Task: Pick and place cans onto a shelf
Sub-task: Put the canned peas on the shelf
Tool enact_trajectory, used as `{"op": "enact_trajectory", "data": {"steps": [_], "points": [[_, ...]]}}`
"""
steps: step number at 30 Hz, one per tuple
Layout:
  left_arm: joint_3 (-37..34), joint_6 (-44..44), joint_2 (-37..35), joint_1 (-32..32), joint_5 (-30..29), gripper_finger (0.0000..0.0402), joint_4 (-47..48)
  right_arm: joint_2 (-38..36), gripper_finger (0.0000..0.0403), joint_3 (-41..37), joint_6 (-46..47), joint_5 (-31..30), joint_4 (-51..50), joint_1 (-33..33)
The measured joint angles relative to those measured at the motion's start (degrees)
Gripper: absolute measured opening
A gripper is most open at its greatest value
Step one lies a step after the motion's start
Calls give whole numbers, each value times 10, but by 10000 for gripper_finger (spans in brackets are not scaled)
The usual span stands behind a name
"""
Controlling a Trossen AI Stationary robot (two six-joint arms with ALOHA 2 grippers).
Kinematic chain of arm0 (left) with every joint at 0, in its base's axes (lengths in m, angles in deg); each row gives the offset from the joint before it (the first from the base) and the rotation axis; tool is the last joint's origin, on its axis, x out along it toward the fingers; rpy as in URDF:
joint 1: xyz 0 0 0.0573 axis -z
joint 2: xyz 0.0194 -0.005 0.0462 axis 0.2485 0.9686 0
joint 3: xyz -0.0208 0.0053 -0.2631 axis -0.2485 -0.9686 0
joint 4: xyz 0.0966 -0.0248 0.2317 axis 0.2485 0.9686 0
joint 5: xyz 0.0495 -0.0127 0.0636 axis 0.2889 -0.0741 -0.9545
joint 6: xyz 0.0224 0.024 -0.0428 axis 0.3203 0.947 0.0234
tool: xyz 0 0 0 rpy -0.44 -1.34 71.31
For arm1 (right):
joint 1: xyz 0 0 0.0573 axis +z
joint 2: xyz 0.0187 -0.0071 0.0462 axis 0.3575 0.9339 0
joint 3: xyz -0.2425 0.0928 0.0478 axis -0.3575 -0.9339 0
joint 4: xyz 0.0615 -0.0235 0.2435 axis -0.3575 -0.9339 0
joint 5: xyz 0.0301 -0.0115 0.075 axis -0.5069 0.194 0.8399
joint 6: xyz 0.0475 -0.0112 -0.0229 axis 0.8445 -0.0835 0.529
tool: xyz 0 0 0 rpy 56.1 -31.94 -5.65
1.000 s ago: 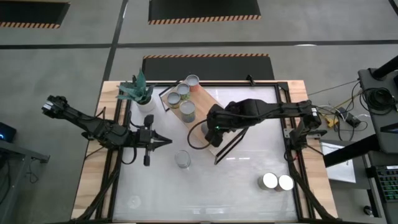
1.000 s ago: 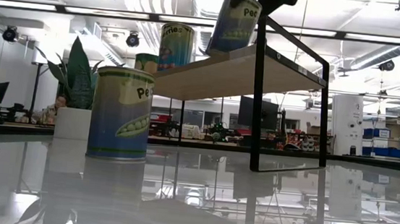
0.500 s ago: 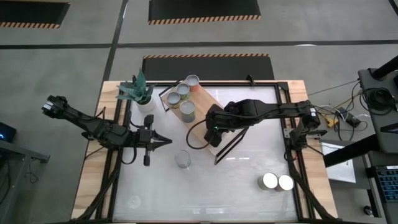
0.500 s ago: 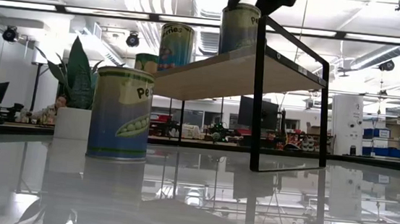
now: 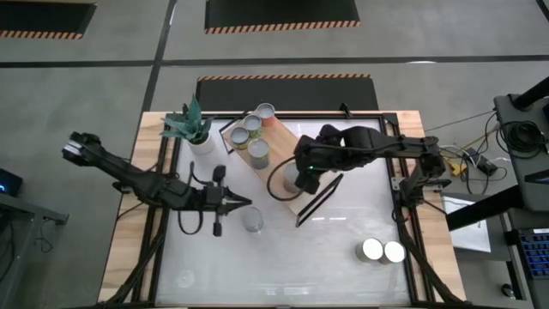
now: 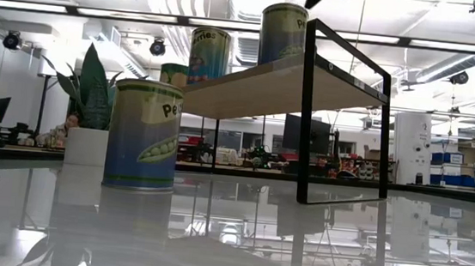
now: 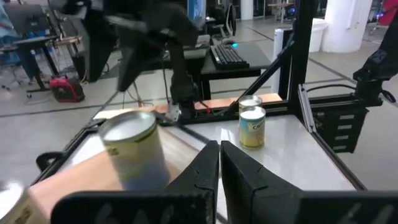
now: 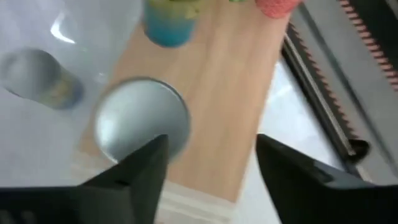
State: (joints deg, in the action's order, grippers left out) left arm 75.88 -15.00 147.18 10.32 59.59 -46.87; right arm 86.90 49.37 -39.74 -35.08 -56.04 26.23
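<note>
Cans [image 6: 143,133]: metal, tops dull silvery-grey, sides wrapped in glossy printed labels. Shelf [image 6: 259,85]: light matt wood board with smooth black metal frame. Table [image 5: 343,257]: glossy white top, mirror-like in the low view, bordered by pale wood.

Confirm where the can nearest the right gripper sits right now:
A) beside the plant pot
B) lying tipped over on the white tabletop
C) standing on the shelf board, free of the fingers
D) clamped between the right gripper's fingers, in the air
C: the can stands upright on the shelf, and the right gripper hangs above it with its fingers spread, not touching it.
</note>
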Motion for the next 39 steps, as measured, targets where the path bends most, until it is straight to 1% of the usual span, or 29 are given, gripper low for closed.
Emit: {"op": "enact_trajectory", "data": {"steps": [2, 7, 11, 15, 18, 23, 27, 31, 35, 37, 39], "points": [[2, 3, 24, -1, 0, 0, -22, -9, 191, -18, -19, -5, 2, 0], [41, 6, 92, -7, -5, 0, -18, -40, 105, -70, -63, -5, 15, -6], [77, 21, 146, -15, -6, 0, -11, -84, 52, -143, -99, -4, 89, -19], [106, 21, 194, -28, -6, 0, -10, -134, 17, -239, -142, 3, 188, -36], [123, 21, 226, -42, -6, 0, -9, -169, 10, -317, -177, 32, 276, -55], [149, 21, 269, -66, -7, 0, -10, -217, 9, -436, -221, 105, 417, -92], [158, 20, 289, -86, -17, 0, -11, -241, 9, -507, -246, 146, 512, -112], [158, 18, 295, -100, -49, 0, -11, -252, 9, -544, -260, 197, 563, -119], [158, 15, 296, -105, -53, 0, -12, -253, 9, -551, -259, 235, 562, -119], [158, 15, 295, -105, -67, 0, -12, -253, 9, -552, -256, 263, 562, -119], [158, 15, 295, -105, -86, 0, -10, -253, 8, -552, -250, 272, 560, -118]]}}
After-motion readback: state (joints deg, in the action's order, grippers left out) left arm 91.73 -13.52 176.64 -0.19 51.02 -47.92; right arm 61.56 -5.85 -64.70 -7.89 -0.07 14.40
